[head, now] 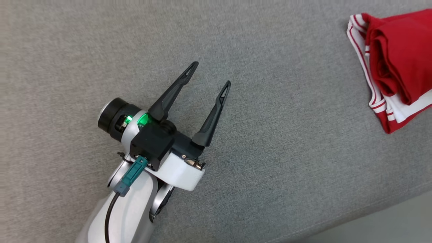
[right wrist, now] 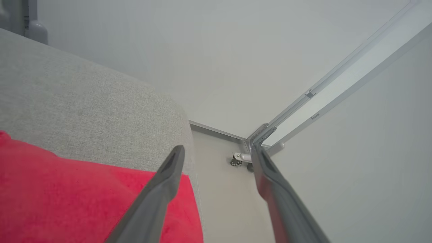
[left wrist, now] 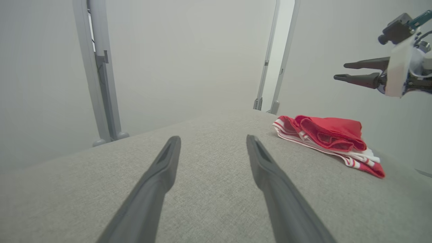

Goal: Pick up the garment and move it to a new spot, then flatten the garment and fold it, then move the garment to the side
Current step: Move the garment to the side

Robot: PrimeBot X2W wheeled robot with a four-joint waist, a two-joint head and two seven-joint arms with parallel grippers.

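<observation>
Your left pincer point(head: 211, 74) hovers over the grey fabric surface point(head: 270, 168) with its two dark fingers spread wide and nothing between them. The garment point(head: 395, 60), red with white striped trim, lies folded at the far right of the surface, close to its right edge and well apart from the left pincer. Your right pincer point(right wrist: 218, 148) hangs in the air above the garment, clear of it in the left wrist view. Its fingers stand apart and hold nothing. Past the surface's edge you see pale floor point(right wrist: 222, 202) and a grey metal frame point(left wrist: 101, 84).
</observation>
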